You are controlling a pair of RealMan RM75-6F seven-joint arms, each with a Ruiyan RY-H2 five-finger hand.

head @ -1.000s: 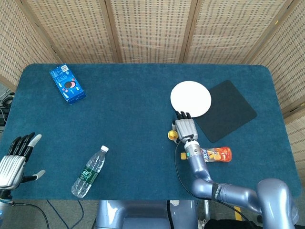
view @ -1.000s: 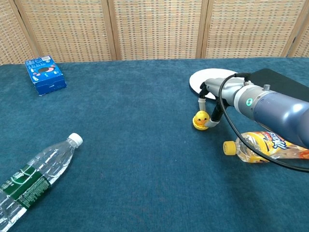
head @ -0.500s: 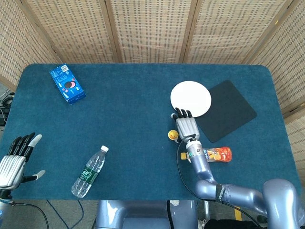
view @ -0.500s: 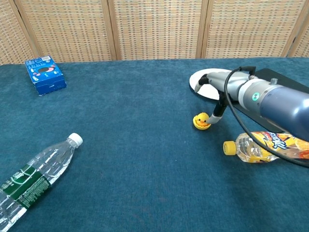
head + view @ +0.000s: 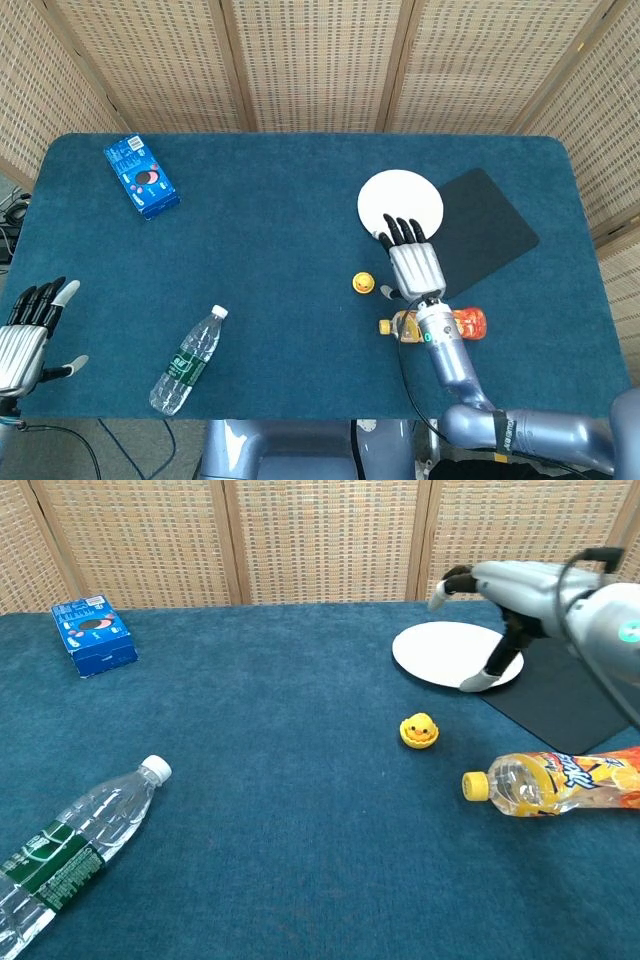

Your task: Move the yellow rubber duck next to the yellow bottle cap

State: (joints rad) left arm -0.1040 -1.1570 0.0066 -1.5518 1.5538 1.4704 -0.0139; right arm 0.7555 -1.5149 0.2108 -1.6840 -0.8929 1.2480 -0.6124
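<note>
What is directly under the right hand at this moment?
In the head view the right hand covers table cloth between white plate and orange bottle. The chest view shows it raised, holding nothing; duck sits apart.

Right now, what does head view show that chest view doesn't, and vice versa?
Only the head view shows the left hand, open at the table's near left edge, and the whole table outline.

Only the chest view shows the side profile: the right hand is raised above the white plate, clear of the duck.

Both show the yellow rubber duck standing free, the orange bottle with its yellow bottle cap a short way off, the water bottle, blue box and black mat.
</note>
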